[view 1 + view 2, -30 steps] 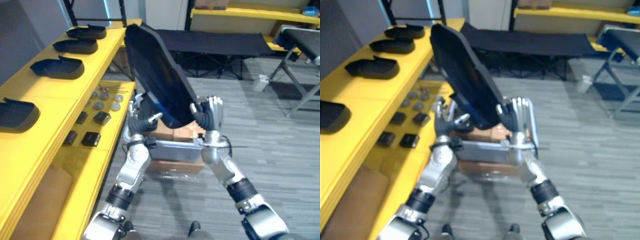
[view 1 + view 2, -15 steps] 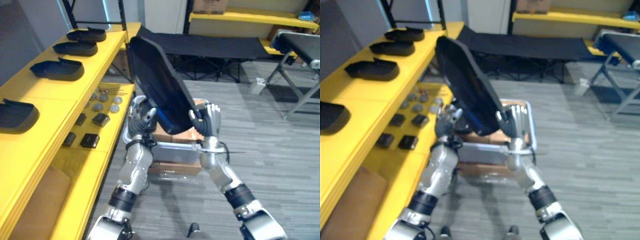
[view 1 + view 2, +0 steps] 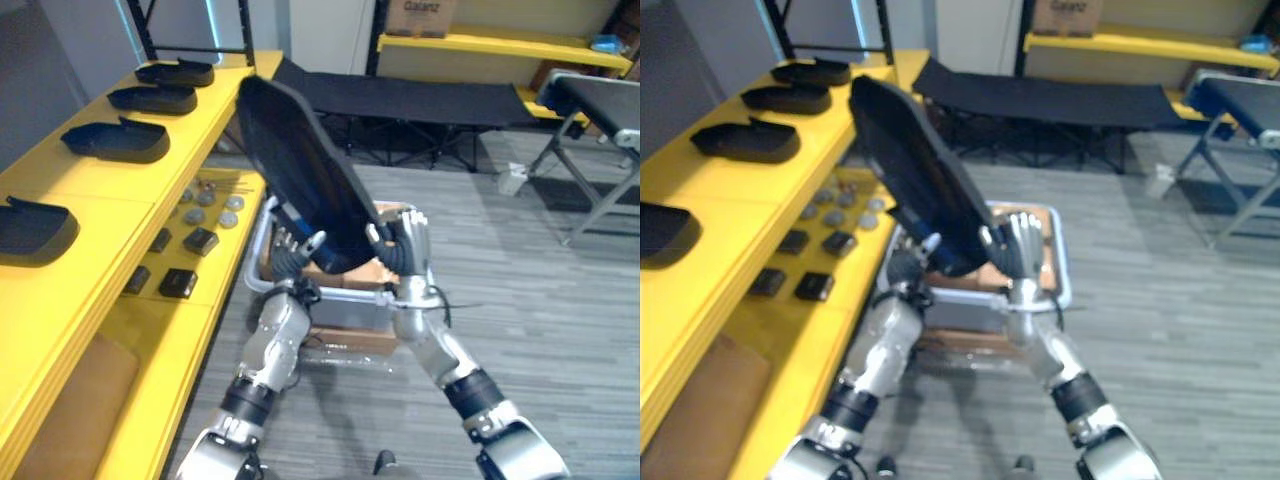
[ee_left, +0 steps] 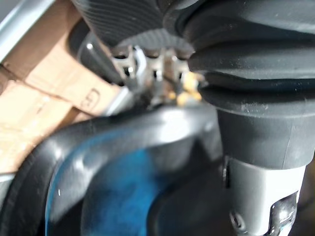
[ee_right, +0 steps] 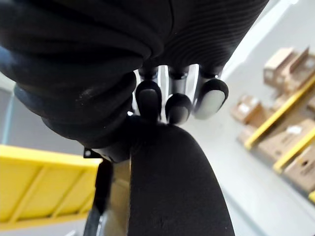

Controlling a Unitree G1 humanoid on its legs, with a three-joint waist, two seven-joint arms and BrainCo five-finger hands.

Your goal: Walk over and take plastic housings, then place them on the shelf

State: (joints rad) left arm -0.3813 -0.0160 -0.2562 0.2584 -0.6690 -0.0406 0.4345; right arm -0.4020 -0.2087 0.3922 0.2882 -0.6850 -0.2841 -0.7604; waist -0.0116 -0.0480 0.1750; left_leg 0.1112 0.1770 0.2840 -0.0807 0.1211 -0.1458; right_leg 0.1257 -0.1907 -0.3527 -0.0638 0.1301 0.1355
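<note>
A large black plastic housing (image 3: 300,170) with a blue-tinted inside (image 4: 113,182) stands tilted in the air, its top leaning toward the yellow shelf (image 3: 110,185). My left hand (image 3: 293,252) is open at its lower edge on the left, fingers straight. From the right, my right hand (image 3: 408,245) holds the same lower end, with the thumb on the housing's face and the fingertips (image 5: 170,105) at its edge. Several smaller black housings (image 3: 115,137) lie in a row on the shelf's top.
A lower yellow shelf level holds small black parts (image 3: 185,278) and grey discs (image 3: 205,205). A grey crate (image 3: 345,300) with cardboard boxes stands on the floor under my hands. A black folding cot (image 3: 420,100) stands behind, another yellow rack (image 3: 480,45) beyond it.
The housing's top has swung a little further left toward the shelf, and both hands have sunk slightly with it over the crate. The camera has shifted too.
</note>
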